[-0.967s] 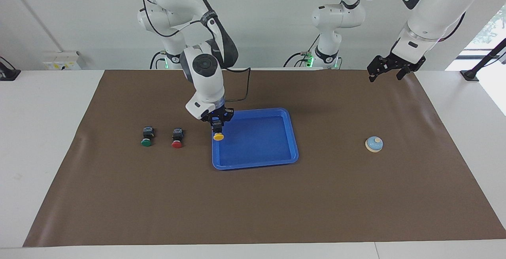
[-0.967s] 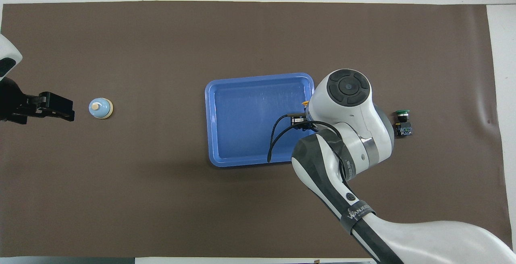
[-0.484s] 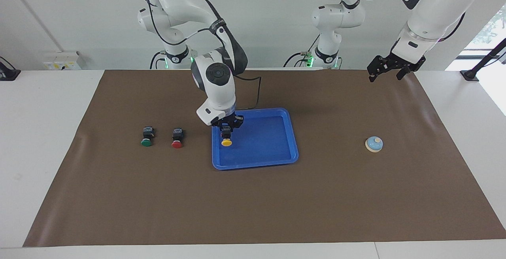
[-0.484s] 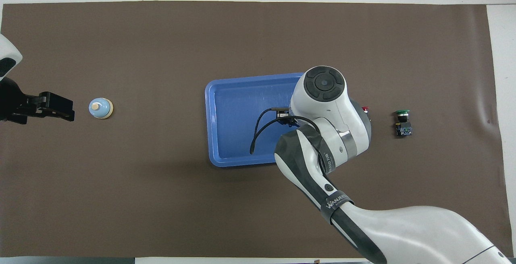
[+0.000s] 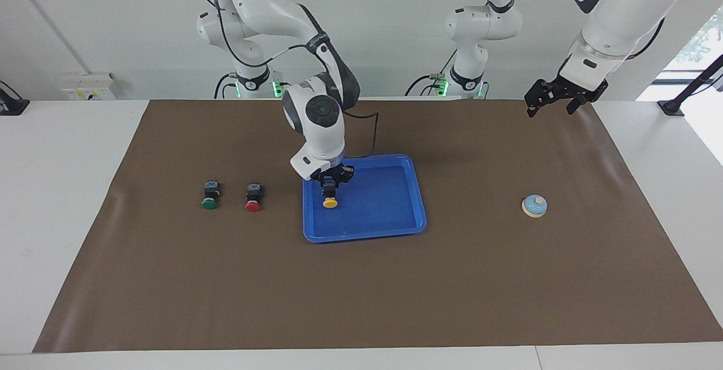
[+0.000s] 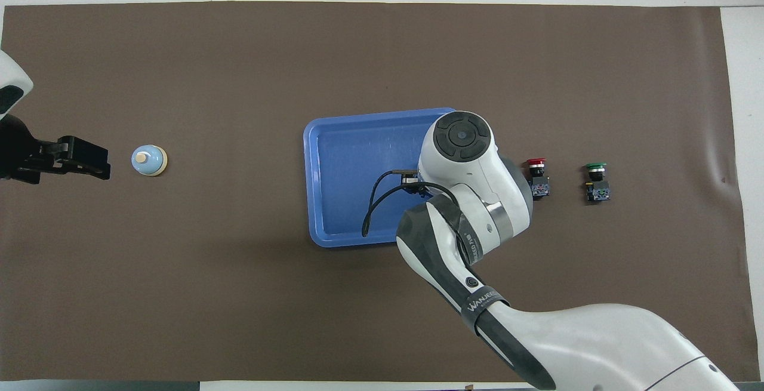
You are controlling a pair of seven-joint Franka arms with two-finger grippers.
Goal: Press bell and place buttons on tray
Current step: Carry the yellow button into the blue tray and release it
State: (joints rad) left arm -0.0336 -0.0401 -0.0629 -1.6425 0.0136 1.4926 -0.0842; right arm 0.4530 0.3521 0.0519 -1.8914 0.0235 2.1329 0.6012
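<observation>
A: Buttons check, where are all 3?
B: yellow button (image 5: 330, 203) is clamped in the right gripper (image 5: 331, 179), low over the blue tray (image 5: 390, 224). red button (image 5: 253, 205) and green button (image 5: 208, 203) sit on the brown mat (image 5: 361, 291) toward the right arm's end
A: bell?
B: bell (image 5: 534, 205) sits toward the left arm's end, left gripper (image 5: 551, 100) waits with fingers apart

— What is different from a second ago?

— The right gripper (image 5: 330, 186), clamped on the yellow button (image 5: 330, 202), has carried it from the rim of the tray (image 5: 415, 189) at the right arm's end to a spot over the tray floor, further in from that rim.

— Lower as well?

— Yes, the yellow cap now sits close to the tray floor; whether it touches is unclear.

— Anything newly visible from above?

— The red button (image 6: 536, 174) beside the tray, uncovered by the arm.
</observation>
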